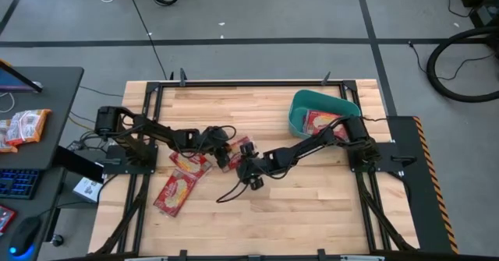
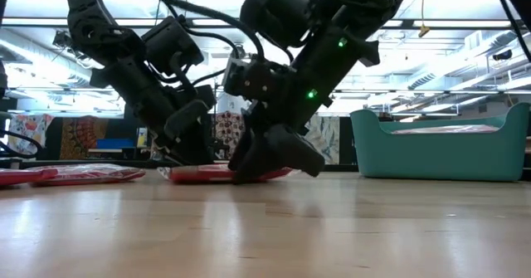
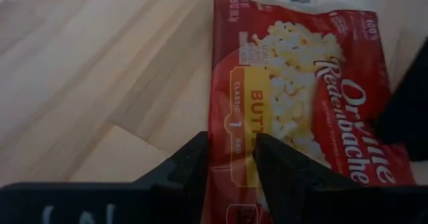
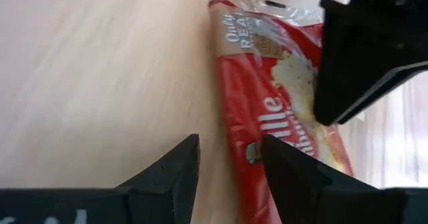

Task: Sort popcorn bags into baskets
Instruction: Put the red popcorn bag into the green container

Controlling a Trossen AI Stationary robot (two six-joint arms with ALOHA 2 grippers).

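A red popcorn bag lies flat on the table's middle, between both grippers. My left gripper is low over it, open by a narrow gap; in its wrist view the bag's long edge runs into the gap. My right gripper is open at the bag's other long side, also low. Two more red bags lie flat toward the left. The teal basket stands at the far right with a red bag inside. My left gripper comes at the middle bag from above, slanting, with its fingertips over the printed face beside the long edge. The bag lies flat on the table. I cannot tell whether the fingertips touch it. My right gripper straddles the other long edge, one finger over bare wood; whether it touches the bag cannot be told.
The arm's own black cable loops above the wood near the right gripper. Paler orange-and-white packets lie on a dark side table beyond the left edge. Bare wood spreads across the near right. The basket wall rises on the right.
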